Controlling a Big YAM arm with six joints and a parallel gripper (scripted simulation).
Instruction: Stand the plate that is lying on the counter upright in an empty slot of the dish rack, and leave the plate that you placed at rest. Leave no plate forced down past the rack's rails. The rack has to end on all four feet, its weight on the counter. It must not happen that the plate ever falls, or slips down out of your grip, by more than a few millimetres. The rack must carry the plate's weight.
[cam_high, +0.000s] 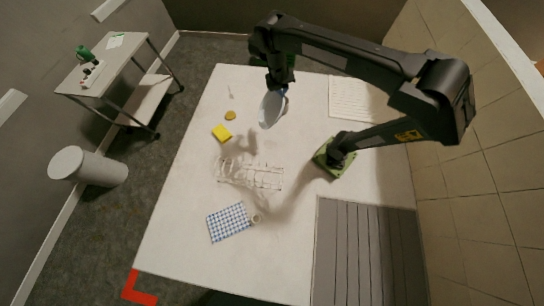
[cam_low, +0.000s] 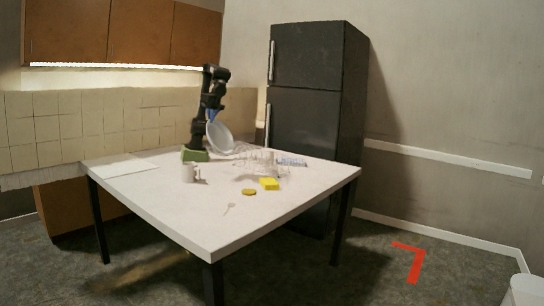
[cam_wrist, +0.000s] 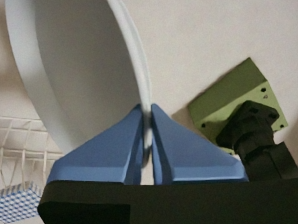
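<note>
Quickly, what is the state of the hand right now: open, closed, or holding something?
Hand: closed on the rim of the white plate, held in the air above the table.

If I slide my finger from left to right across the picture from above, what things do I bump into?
Grey bin standing upright → small cart → yellow sponge → white plate pinched in the gripper → the arm's green base → sheet of paper.
</note>
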